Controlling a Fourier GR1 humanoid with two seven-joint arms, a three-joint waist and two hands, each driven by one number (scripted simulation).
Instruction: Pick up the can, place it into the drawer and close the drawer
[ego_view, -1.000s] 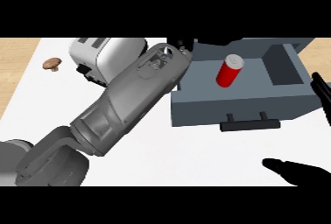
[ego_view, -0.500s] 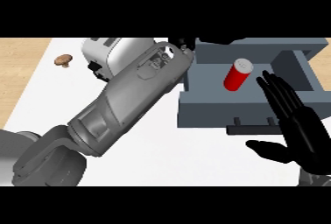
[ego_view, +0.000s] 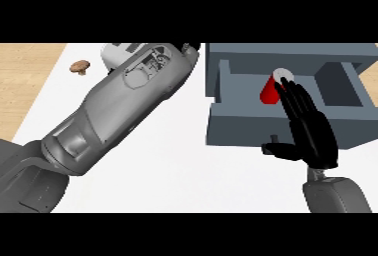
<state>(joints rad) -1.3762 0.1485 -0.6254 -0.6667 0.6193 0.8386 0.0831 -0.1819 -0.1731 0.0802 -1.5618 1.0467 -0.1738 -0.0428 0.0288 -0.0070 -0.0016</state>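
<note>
Can in the open drawer, my right robot hand over its front

The red can (ego_view: 272, 90) stood upright in the grey drawer (ego_view: 244, 131), at about 11 o'clock from my right robot hand (ego_view: 311, 131), whose straight, close-set fingers (ego_view: 289, 95) overlapped it. That hand was nearer; my left forearm (ego_view: 122, 110) ran toward 1 o'clock, its hand hidden. White worktop (ego_view: 177, 170) lay ahead of the drawer front.
</note>
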